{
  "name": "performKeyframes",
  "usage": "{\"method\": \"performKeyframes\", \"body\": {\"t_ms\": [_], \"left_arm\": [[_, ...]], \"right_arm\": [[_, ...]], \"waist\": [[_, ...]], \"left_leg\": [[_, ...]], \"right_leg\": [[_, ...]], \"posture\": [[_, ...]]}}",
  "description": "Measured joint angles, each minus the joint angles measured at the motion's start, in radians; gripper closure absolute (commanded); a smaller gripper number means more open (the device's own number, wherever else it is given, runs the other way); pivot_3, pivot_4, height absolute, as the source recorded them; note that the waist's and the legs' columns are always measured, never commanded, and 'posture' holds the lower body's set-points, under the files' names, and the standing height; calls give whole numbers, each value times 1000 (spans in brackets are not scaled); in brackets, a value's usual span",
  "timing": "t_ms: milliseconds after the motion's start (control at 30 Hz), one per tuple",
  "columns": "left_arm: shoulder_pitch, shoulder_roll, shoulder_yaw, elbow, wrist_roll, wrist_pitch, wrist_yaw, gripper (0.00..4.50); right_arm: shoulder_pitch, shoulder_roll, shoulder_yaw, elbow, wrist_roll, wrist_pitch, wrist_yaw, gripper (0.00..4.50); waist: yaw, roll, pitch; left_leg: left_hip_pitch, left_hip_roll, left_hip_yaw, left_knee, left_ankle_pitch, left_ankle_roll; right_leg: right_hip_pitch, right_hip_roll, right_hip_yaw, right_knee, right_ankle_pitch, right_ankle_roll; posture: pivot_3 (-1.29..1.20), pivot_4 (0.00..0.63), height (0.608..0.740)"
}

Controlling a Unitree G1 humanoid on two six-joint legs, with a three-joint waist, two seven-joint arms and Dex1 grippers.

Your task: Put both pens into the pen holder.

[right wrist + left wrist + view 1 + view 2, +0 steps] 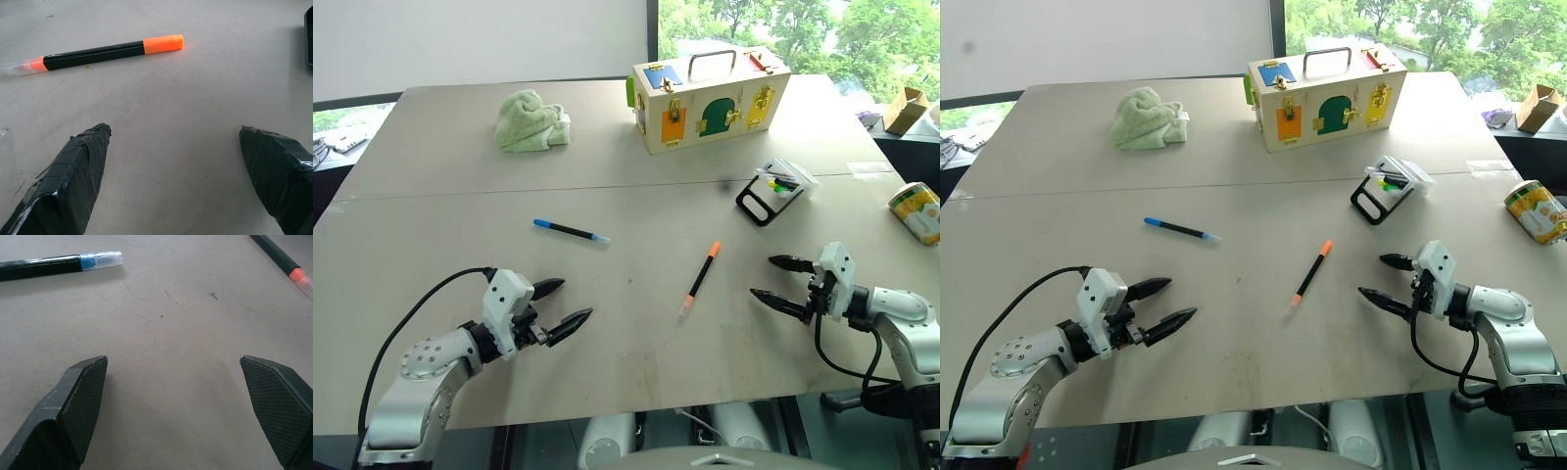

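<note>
Head views: left gripper (560,305) and right gripper (781,279) hover spread and empty over the table (431,127). The blue pen (571,231) lies ahead of the left one, the orange pen (701,277) between the two, nearer the right; the pen holder (775,188) sits beyond the right gripper

Left wrist view: blue pen (58,265) is off-centre of the jaws; closing now would likely miss it

Right wrist view: the orange pen (98,52) lies crosswise ahead; a slim barrel may roll off the fingertips (90,147)
</note>
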Motion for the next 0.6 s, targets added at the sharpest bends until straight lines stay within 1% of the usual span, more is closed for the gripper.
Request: {"method": "performKeyframes", "body": {"t_ms": [600], "left_arm": [[-4,-11,-2,0,12,-5,3,37]], "right_arm": [[-8,10,8,0,-1,1,-2,0]], "waist": [[-1,0,0]], "left_leg": [[0,0,0,0,0,0]], "right_leg": [[0,0,0,0,0,0]], "posture": [[0,150,740]]}}
